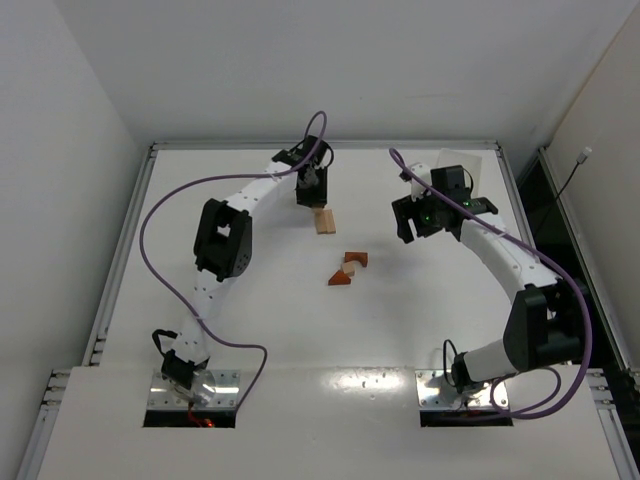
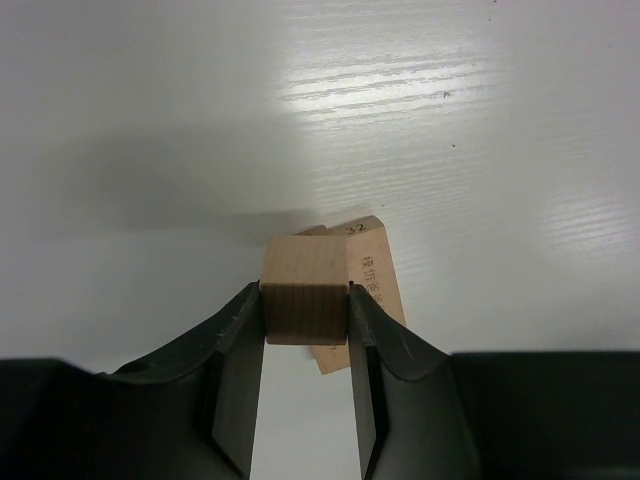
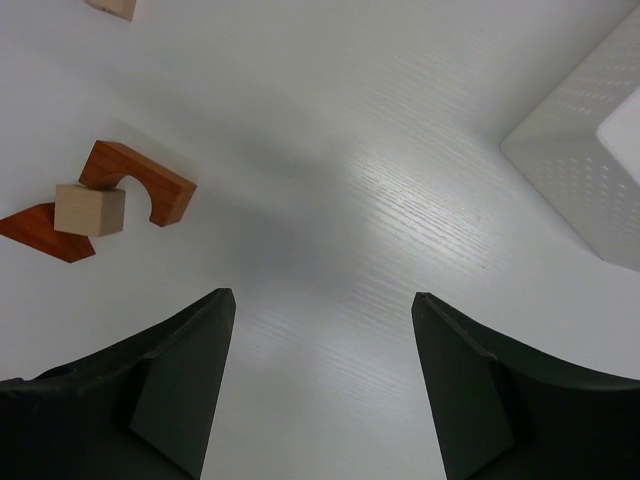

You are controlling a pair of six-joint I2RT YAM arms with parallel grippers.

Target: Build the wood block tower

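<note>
Left claw [image 2: 305, 315] is pinched narrow on a tan cube [image 2: 303, 265], over the two planks lying flat side by side at the far middle of the table. That's all the tower so far. Contact: can't tell. The cube overhangs the planks' left edge, so you should shift it right, square the faces, settle it, then release slowly. Right claw [image 3: 320, 310] is wide and empty, near the tray [image 3: 570, 150]. Arch [image 3: 140, 178], wedge [image 3: 40, 232] and a second cube [image 3: 90, 210] wait mid-table.

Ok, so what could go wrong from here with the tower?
The left gripper holds the tan cube by its fingertips only, seemingly off to one side of the two longer tan blocks on the table; set down off-centre, it could tip. The fingers could also nudge those loose blocks askew when they open.
</note>
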